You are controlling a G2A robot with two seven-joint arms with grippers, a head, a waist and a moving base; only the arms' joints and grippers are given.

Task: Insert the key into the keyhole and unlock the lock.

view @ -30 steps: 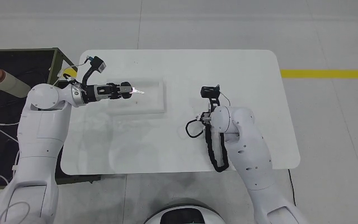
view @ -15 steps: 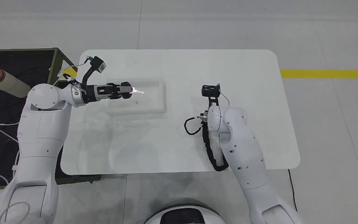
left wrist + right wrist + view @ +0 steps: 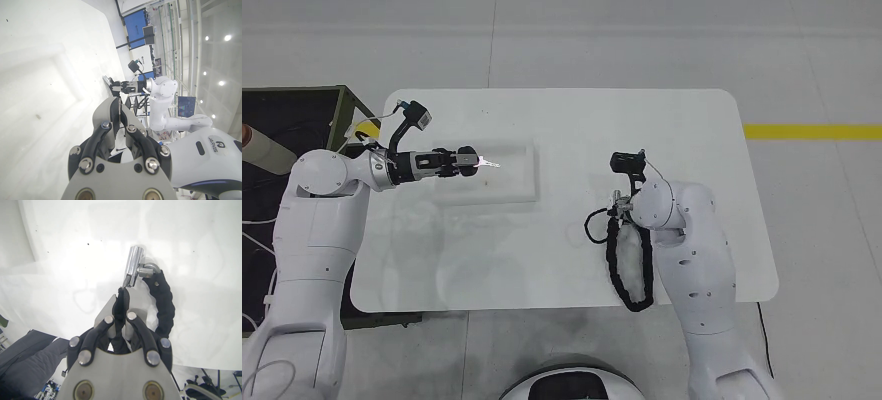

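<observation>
Top view shows the key (image 3: 488, 163) at about 10 o'clock on the surface (image 3: 692, 130), held in the clenched left pincer (image 3: 472, 160) above a white tray (image 3: 517, 185). The lock (image 3: 626, 268), a black-sleeved chain with a silver cylinder (image 3: 134, 260), is toward 4 o'clock, well apart from the key. The right pincer (image 3: 123, 292) is clenched on the black sleeve near the cylinder.

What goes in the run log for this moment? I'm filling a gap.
left gripper shut on key, over white tray | right gripper shut on lock | key not yet inserted
</observation>
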